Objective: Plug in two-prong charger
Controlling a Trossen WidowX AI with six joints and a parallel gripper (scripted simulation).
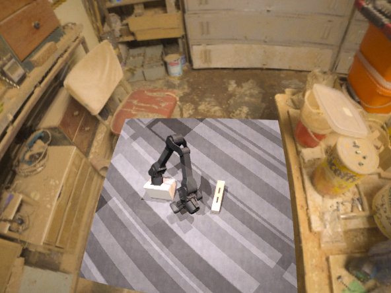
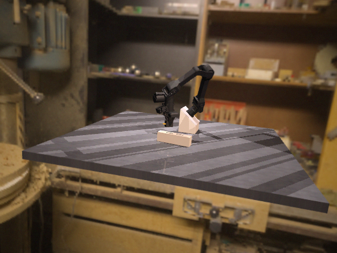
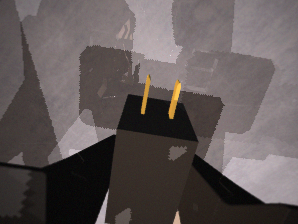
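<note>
Charger gripped by its sides, prongs bare, plug-in not yet done

At the left of the top view, a pale wedge block (image 1: 159, 193) (image 2: 185, 125) carries the foot of the black arm (image 1: 186, 169) (image 2: 202, 88), which bends over towards the striped table top (image 1: 231, 257) (image 2: 242, 171). Next comes the gripper (image 1: 188, 205) (image 2: 169, 119) (image 3: 147, 147), clenched on the dark charger (image 2: 172, 125) (image 3: 156, 175), one finger against each side of its body. The charger sits low, behind the strip in the exterior view; whether it has left the table top I cannot tell. Its two gold prongs (image 2: 164, 123) (image 3: 175, 100) stick out beyond the fingers and look to point sideways rather than down

Furthest right is the pale power strip (image 1: 216, 207) (image 2: 173, 139), lying apart from the charger with its dark slots facing up. The charger should handle as a light, stiff block with smooth sides that could slip or twist under a hard push. Its flat sides are the place to hold, well back from the prongs, the likeliest part to bend. It probably needs turning prongs-down, then a firm, square hold so both meet the shutter together
</note>
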